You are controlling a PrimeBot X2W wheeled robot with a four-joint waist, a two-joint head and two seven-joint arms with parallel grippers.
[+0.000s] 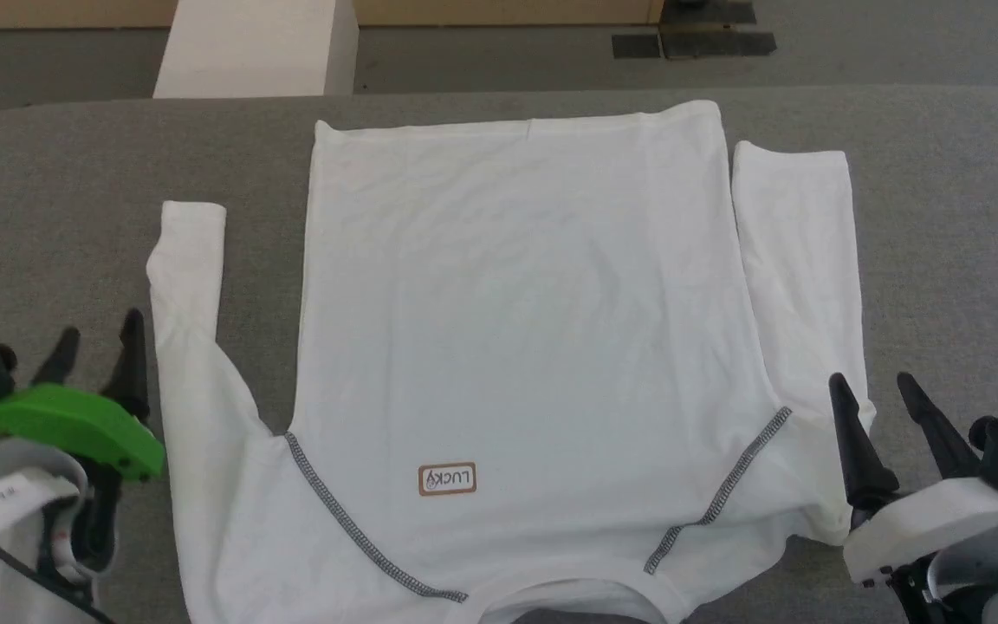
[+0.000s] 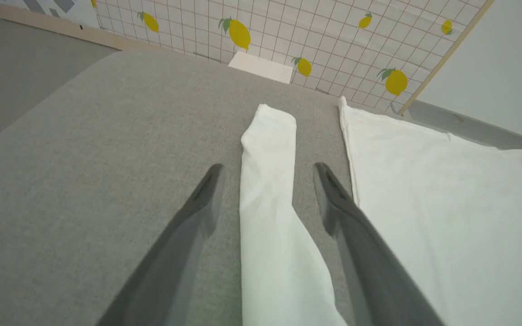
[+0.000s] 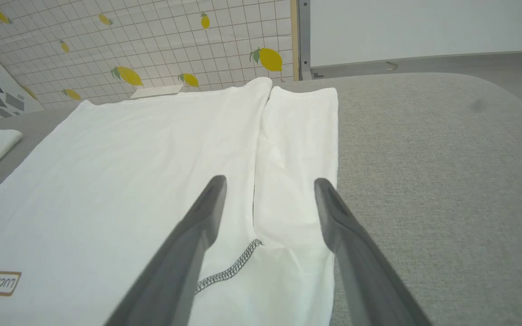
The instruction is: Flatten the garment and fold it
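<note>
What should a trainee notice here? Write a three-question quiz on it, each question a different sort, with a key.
1. True or false: the garment lies spread out on the grey table.
2. The left gripper, by the sleeve, is: A) shut on it; B) open, one finger on either side of it; C) shut, clear of it.
3. Fill in: the dark zigzag stitching runs from each armpit towards the ___.

Key: 1 true; 2 B; 3 collar.
</note>
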